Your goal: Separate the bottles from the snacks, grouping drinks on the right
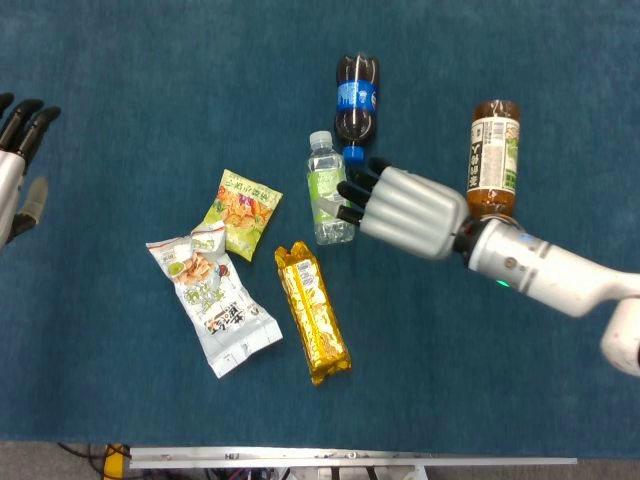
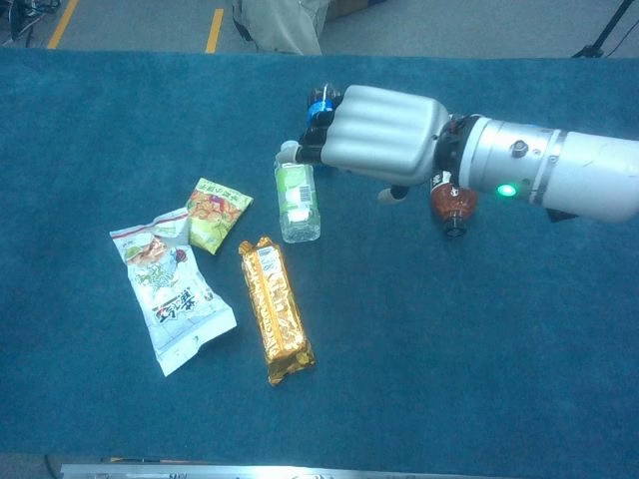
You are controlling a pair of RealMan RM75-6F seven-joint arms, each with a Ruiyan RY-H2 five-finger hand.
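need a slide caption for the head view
Right hand reaches over the green-label bottle beside the snacks.

Snacks (image 1: 250, 275) left of bottles (image 1: 330, 188), seemingly

left hand (image 1: 14, 170) cut by frame edge, cola bottle (image 2: 321, 98) fully visible

Even, bright overhead light; soft shadows, sharp focus (slight glare on the foil wrapper (image 1: 313, 316)).
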